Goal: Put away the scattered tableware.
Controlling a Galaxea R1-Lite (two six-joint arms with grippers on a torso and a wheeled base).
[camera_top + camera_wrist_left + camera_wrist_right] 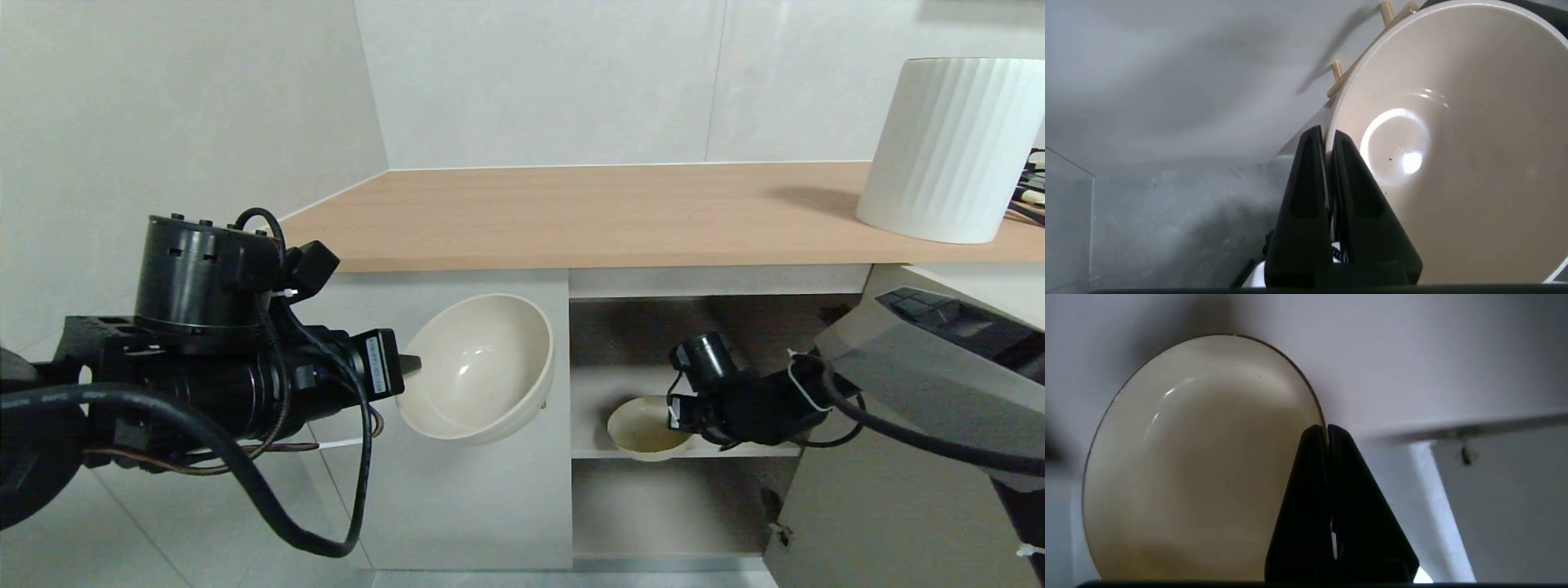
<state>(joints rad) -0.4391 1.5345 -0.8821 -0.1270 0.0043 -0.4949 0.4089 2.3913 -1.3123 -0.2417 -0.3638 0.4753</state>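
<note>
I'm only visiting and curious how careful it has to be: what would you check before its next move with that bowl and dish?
1. Left end effector shut on bowl rim: ok.
2. Right end effector shut on dish rim: ok.
3. Dish at the open shelf: ok.
4. Dish resting on shelf: cannot tell.
5. Bowl level: not ok, tipped on its side.
</note>
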